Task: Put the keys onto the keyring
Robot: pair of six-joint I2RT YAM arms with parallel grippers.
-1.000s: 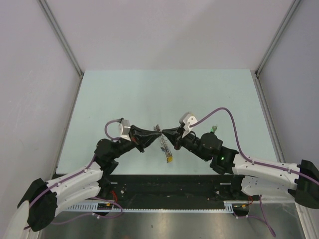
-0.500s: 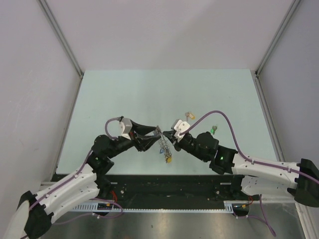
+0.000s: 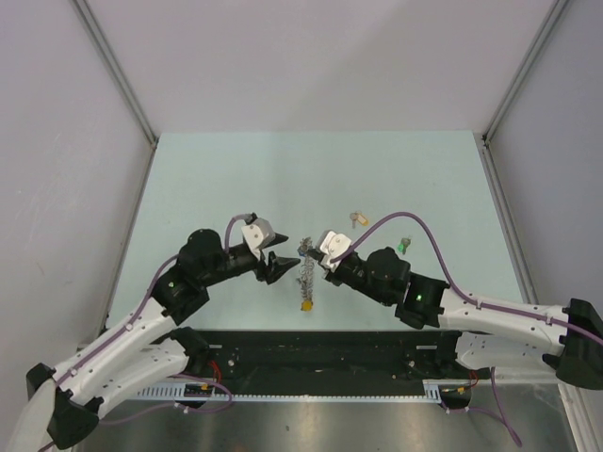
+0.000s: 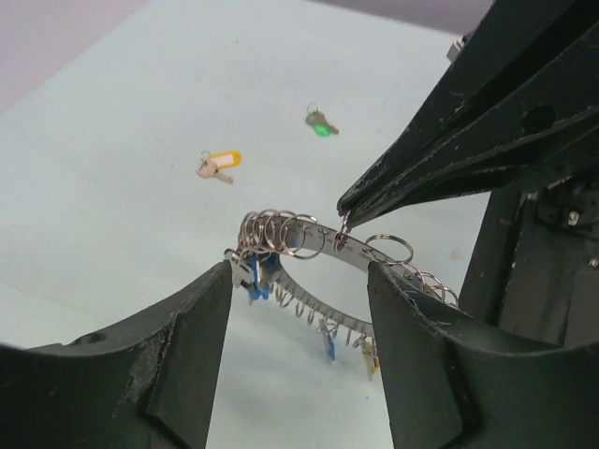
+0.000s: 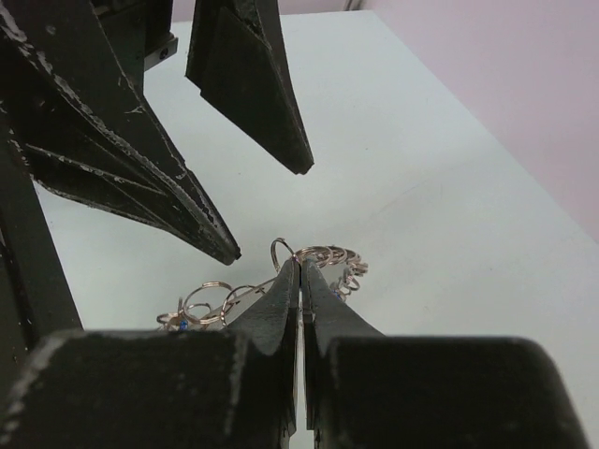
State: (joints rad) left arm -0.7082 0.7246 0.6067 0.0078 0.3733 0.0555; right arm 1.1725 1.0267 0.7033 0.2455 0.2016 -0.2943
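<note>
Right gripper (image 5: 299, 267) pinched shut on keyring (image 4: 285, 231); left gripper (image 4: 299, 285) wide open, empty, flanking it; ring's right end hidden behind left gripper; yellow key (image 4: 220, 165), green key (image 4: 320, 123) lie apart.

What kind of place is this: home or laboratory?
Probably a laboratory robot cell: a pale green table boxed in by plain panels on metal posts, with the left arm and right arm mounted at its near edge.

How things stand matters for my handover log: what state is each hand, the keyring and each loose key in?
left hand: open
right hand: shut on the keyring
keyring: pinched, its keys hanging
green key: lying loose, not on the ring
yellow key: lying loose, not on the ring
</note>
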